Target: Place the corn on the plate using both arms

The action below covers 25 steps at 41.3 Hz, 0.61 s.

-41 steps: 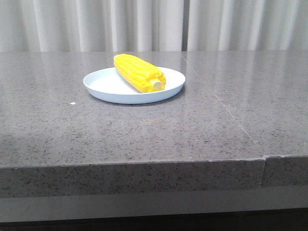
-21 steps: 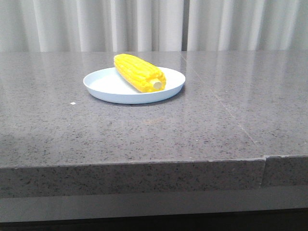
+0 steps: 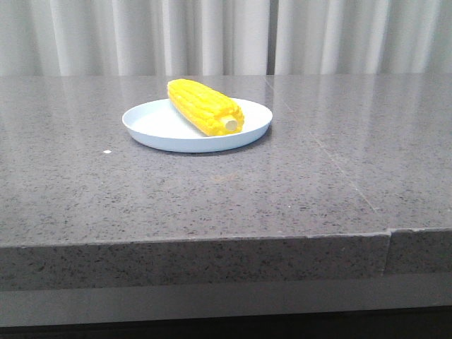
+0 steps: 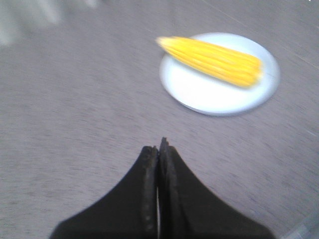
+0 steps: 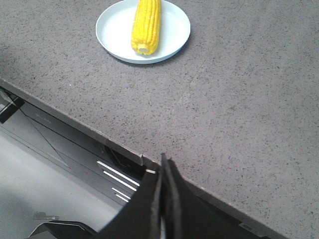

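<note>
The yellow corn (image 3: 205, 106) lies across the pale blue-white plate (image 3: 164, 130) on the grey stone table, its pale stub toward the front. It also shows on the plate (image 4: 214, 94) in the left wrist view (image 4: 212, 59) and on the plate (image 5: 169, 37) in the right wrist view (image 5: 146, 25). My left gripper (image 4: 158, 147) is shut and empty, held above bare table, well apart from the plate. My right gripper (image 5: 164, 162) is shut and empty over the table's front edge, far from the plate. Neither arm shows in the front view.
The table's front edge (image 3: 212, 244) runs across the front view, with a seam (image 3: 388, 233) at the right. Grey curtains (image 3: 226, 35) hang behind the table. Below the edge in the right wrist view is the robot's dark base (image 5: 60, 149).
</note>
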### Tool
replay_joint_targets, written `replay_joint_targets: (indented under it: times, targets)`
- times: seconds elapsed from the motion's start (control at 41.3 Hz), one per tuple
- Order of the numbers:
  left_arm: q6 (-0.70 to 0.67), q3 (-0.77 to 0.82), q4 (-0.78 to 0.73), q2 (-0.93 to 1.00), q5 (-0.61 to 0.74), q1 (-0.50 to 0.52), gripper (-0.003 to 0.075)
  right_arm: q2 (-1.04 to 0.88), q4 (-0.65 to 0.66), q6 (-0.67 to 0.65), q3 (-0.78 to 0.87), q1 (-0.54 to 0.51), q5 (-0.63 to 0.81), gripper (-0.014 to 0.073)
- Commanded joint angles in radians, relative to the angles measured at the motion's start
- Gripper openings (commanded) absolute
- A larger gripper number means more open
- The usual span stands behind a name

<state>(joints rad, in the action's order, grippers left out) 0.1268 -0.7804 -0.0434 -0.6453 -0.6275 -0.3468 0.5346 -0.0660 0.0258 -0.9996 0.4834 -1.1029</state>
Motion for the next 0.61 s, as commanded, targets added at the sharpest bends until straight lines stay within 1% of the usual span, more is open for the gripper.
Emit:
replay_joint_targets:
  times: [0.0, 0.073, 0.194, 0.291, 0.387, 0.508, 0.581]
  targets:
    - [-0.007, 0.119, -0.006, 0.104, 0.289, 0.097, -0.0020, 0.006, 0.007, 0.000, -0.021, -0.002, 0.060, -0.0120]
    - [-0.007, 0.256, -0.006, 0.192, 0.436, 0.169, -0.0020, 0.006, 0.007, 0.000, -0.021, -0.002, 0.060, -0.0120]
    - [-0.007, 0.451, -0.002, 0.358, 0.580, 0.254, -0.0020, 0.006, 0.007, 0.000, -0.021, -0.002, 0.060, -0.0120]
    - [-0.007, 0.586, 0.043, 0.469, 0.646, 0.315, -0.0020, 0.006, 0.007, 0.000, -0.021, -0.002, 0.060, -0.0120]
    - [-0.007, 0.674, 0.096, 0.560, 0.681, 0.365, -0.0020, 0.006, 0.007, 0.000, -0.021, -0.002, 0.060, -0.0120]
    - [-0.007, 0.745, 0.103, 0.630, 0.699, 0.399, -0.0020, 0.006, 0.007, 0.000, -0.021, -0.002, 0.060, -0.0120]
    - [-0.007, 0.770, 0.103, 0.651, 0.718, 0.403, -0.0020, 0.006, 0.007, 0.000, -0.021, -0.002, 0.060, -0.0120]
